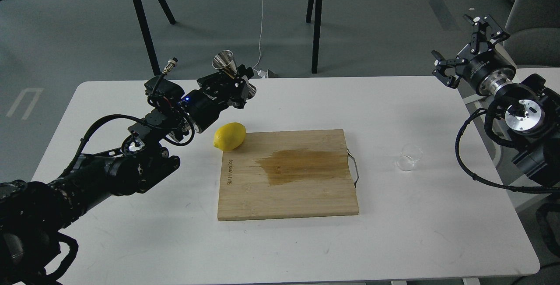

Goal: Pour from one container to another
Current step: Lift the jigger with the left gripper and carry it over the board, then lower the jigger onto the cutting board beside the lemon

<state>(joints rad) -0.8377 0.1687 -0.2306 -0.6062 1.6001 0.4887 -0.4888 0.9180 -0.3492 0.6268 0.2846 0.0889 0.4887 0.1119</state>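
Observation:
My left gripper (238, 84) is shut on the shiny steel jigger (228, 65), held tilted in the air above the table's back middle, just behind the lemon. The small clear glass tumbler (409, 157) stands upright on the white table (131, 241), to the right of the cutting board. My right gripper (464, 43) hangs open and empty above the table's back right corner, well behind and to the right of the tumbler.
A wooden cutting board (288, 174) with a dark wet patch and a wire handle lies at the table's centre. A yellow lemon (229, 136) rests at its back left corner. A grey chair (531, 26) stands at the right.

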